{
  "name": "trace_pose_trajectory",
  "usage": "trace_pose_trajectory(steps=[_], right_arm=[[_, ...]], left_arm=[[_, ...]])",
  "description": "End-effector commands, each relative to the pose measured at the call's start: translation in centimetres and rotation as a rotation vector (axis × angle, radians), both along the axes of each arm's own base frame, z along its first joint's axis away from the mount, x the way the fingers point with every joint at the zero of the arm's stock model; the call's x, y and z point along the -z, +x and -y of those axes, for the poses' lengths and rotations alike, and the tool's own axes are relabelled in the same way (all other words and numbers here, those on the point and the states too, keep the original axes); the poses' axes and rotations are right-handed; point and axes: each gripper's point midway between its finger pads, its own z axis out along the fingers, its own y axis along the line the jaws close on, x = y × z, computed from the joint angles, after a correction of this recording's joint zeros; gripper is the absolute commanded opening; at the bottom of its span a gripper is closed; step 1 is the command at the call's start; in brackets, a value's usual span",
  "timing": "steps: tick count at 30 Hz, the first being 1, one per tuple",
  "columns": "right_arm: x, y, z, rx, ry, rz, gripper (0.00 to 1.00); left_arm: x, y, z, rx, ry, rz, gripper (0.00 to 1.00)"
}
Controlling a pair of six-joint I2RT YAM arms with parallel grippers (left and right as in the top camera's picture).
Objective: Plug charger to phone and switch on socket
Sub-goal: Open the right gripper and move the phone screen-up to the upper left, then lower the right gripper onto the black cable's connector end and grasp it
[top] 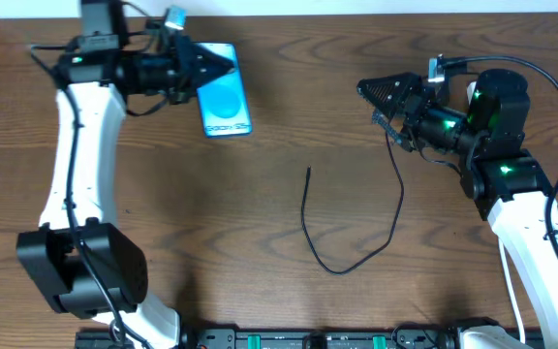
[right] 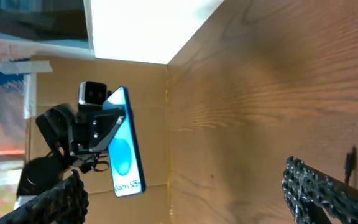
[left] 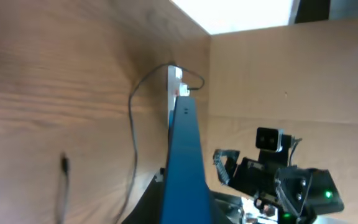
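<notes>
Overhead: the left gripper (top: pixel 217 66) is clamping the phone (top: pixel 227 105) by its far end, at the far left of the table (top: pixel 260 213). The right gripper (top: pixel 378 93) is hanging released and holding nothing. The charger (top: pixel 398 199) is looping across mid-table, with its tip lying free, well apart from the phone. The right arm (top: pixel 492 126) is blocking the socket.

Left wrist: the phone (left: pixel 185 162) is showing edge-on and hiding the clamping fingers. Beyond it, the white socket (left: pixel 174 84) is partly showing, but its switch is too small to read.

Right wrist: the fingers (right: pixel 328 193) are standing wide apart and are cut off by the frame. The phone (right: pixel 126 146) screen is facing this camera.
</notes>
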Motion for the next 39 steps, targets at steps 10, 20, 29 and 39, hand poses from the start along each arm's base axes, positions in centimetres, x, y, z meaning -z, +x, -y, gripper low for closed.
trace_pose_trajectory(steps=[10, 20, 29, 39], right_arm=[[1.4, 1.1, -0.7, 0.111, -0.152, 0.037, 0.99], [5.2, 2.0, -3.2, -0.046, -0.342, -0.109, 0.99], [10.7, 2.6, -6.0, -0.163, -0.635, -0.32, 0.99], [18.6, 0.5, -8.3, -0.2, -0.791, -0.517, 0.95]], left_arm=[[-2.1, 0.0, -5.2, -0.02, -0.035, 0.184, 0.07], [-2.1, 0.2, -6.4, -0.046, -0.031, 0.186, 0.07], [-2.1, 0.1, -6.3, -0.046, -0.033, 0.18, 0.07], [-1.8, -0.1, -6.3, -0.047, -0.038, 0.157, 0.07]])
